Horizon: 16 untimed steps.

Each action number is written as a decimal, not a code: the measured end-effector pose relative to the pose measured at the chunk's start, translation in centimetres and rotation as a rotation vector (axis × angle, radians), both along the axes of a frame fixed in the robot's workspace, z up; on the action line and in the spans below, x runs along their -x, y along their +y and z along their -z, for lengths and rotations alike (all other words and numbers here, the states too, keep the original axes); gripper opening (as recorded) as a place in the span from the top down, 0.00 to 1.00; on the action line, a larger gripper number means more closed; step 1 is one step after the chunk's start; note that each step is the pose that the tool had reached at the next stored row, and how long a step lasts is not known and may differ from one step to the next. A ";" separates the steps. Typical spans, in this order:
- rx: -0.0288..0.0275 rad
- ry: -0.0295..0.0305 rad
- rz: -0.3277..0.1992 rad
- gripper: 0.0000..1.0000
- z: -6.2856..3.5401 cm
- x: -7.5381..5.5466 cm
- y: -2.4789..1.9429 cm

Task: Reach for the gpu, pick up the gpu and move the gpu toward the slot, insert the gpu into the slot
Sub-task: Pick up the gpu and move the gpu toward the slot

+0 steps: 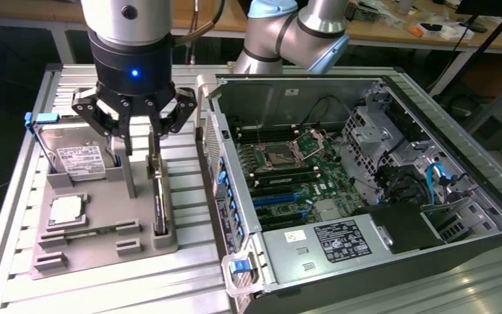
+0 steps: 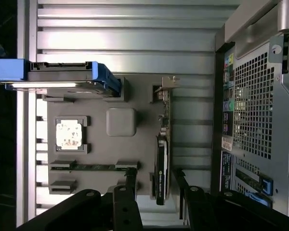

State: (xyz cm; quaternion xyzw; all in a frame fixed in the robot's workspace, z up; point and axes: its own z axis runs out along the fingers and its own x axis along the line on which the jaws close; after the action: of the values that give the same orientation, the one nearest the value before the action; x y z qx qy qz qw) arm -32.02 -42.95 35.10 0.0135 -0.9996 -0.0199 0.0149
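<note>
Exterior view: the gpu (image 1: 157,199), a thin dark card, stood on edge along the three o'clock side of the grey holder tray (image 1: 101,199). A hard drive (image 1: 81,160) sat at eleven and a processor chip (image 1: 65,209) at nine. The gripper (image 1: 140,134) hung over the card.

Wrist view: the jaws were part open (holding nothing), with the fingers (image 2: 130,180) flanking the gpu (image 2: 161,163) and its grey bracket (image 2: 167,86) at the far end.

Dark gpu (image 1: 157,196); grey fixture (image 1: 102,226); green motherboard (image 1: 308,186); blue drive caddy (image 2: 12,70).
</note>
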 end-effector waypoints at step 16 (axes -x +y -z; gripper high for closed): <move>0.0032 -0.0098 0.000 0.58 1.39 -0.7 -0.40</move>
State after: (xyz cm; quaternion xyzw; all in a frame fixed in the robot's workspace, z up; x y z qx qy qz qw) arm -31.34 -43.35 33.70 0.0137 -0.9997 -0.0182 0.0100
